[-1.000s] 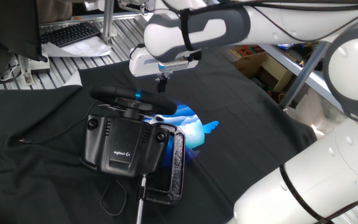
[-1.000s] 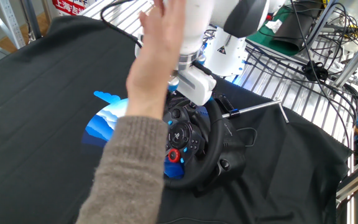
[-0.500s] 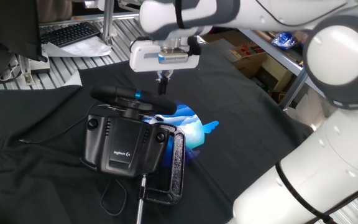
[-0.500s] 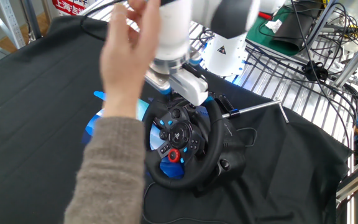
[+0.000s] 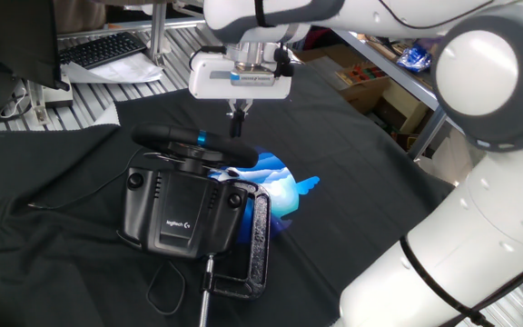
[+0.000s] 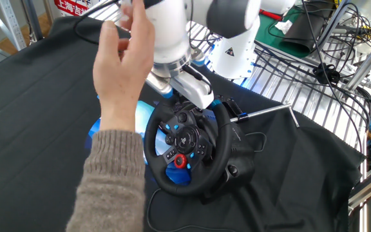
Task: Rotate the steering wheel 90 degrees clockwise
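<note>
Gripper (image 5: 238, 111) poised just above the steering wheel (image 5: 194, 143), fingers close together and holding nothing. Wheel rim lies directly below the fingertips, apart from them, on its Logitech base (image 5: 178, 212).

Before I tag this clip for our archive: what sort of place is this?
Most likely a robotics lab: a steering wheel clamped to a cloth-covered bench, a keyboard behind it, and loose cables on metal racking.

One steering wheel (image 6: 187, 147), one C-clamp (image 5: 254, 245), one keyboard (image 5: 103, 47), one human hand (image 6: 122, 61).
</note>
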